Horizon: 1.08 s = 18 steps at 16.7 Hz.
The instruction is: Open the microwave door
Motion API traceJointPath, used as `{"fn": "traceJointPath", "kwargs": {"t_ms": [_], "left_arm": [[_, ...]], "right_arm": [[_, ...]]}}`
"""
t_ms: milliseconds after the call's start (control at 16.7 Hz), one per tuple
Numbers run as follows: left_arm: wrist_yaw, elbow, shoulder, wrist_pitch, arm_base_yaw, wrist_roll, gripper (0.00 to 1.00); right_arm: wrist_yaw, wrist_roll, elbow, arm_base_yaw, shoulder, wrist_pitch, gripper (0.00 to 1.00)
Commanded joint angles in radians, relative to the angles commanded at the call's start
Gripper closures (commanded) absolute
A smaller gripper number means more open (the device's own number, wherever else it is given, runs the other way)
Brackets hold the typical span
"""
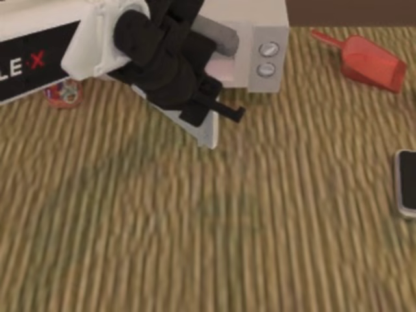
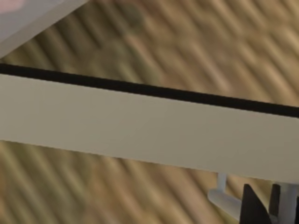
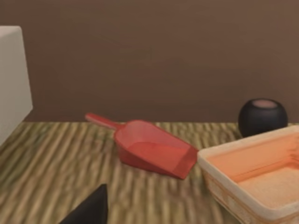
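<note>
The white microwave (image 1: 260,19) stands at the table's far edge, its two silver knobs (image 1: 267,58) facing forward. The microwave door (image 1: 203,133) stands swung out from the front, seen edge-on in the top view. My left arm reaches over the microwave and its gripper (image 1: 224,110) sits at the door's free end. The left wrist view shows the door's white edge (image 2: 140,126) as a broad band, with the gripper (image 2: 264,207) shut on the pale handle (image 2: 224,199). My right gripper (image 3: 93,210) is parked off to the right, outside the top view.
A red scoop (image 1: 367,60) lies right of the microwave. A phone (image 1: 407,183) sits at the right edge. A small colourful round thing (image 1: 64,95) lies at the left. The right wrist view shows an orange basket (image 3: 252,172) and a black ball-shaped object (image 3: 262,116).
</note>
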Motion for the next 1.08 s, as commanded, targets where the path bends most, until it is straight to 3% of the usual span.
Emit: {"fn": "traceJointPath", "kwargs": {"t_ms": [540, 1080], "left_arm": [[0.076, -0.067, -0.057, 0.004, 0.046, 0.131, 1.00], [0.079, -0.071, -0.058, 0.003, 0.048, 0.136, 1.00]], "right_arm": [[0.000, 0.000, 0.000, 0.000, 0.000, 0.000, 0.00], [0.000, 0.000, 0.000, 0.000, 0.000, 0.000, 0.00]]}}
